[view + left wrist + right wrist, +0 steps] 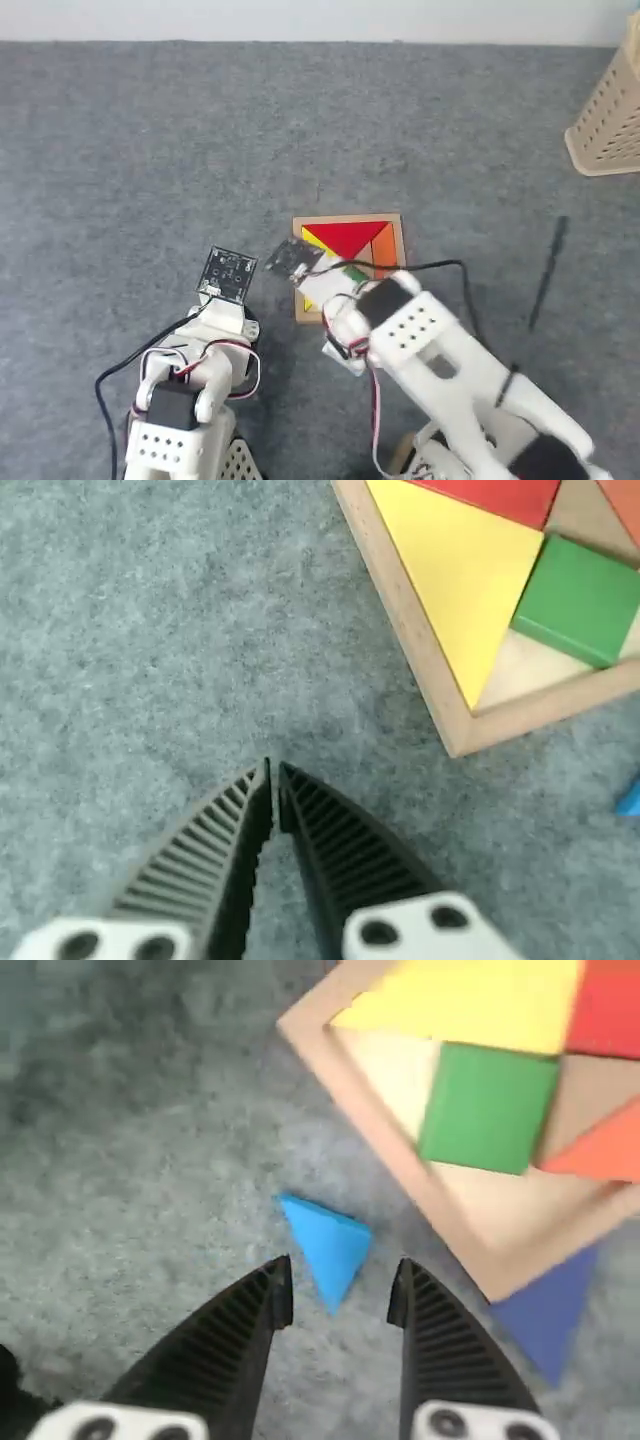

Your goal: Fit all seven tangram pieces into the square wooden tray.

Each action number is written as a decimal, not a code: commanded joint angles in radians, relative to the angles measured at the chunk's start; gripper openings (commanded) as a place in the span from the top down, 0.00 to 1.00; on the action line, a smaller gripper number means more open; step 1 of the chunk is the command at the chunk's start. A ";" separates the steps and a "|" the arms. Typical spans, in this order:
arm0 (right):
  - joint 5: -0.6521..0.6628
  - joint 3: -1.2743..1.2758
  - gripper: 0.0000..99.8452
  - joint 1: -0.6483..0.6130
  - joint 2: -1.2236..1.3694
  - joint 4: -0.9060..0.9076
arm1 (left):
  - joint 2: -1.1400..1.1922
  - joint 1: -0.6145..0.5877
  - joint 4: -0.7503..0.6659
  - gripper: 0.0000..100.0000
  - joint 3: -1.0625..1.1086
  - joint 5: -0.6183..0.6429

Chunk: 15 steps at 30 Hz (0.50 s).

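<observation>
Right gripper (341, 1270) (parted) flanking blue triangle (325, 1245), tray (345, 1090) beside

A beige perforated basket (610, 110) and a dark stick (548, 272) lie on grey carpet (150, 150).

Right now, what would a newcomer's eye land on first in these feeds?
The bright pieces in the wooden tray at mid-table: a red triangle, a yellow triangle and a green square, with bare wood showing between them. Next, the light blue triangle lying on the grey carpet just outside the tray, with the open right gripper straddling it. The left gripper, shut, points at carpet near the tray's corner.
</observation>
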 commanded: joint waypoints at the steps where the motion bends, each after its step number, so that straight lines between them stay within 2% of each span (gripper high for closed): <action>1: 0.058 -0.006 0.83 -0.012 0.107 -0.051 | -0.020 -0.003 0.006 0.99 -0.018 0.006; 7: 0.094 -0.006 0.83 0.022 0.234 -0.113 | -0.020 -0.003 0.006 0.99 -0.018 0.006; 10: 0.153 -0.006 0.83 0.047 0.248 -0.114 | -0.020 -0.003 0.006 0.99 -0.018 0.006; 15: 0.167 0.006 0.83 0.059 0.257 -0.148 | -0.020 -0.003 0.006 0.99 -0.018 0.006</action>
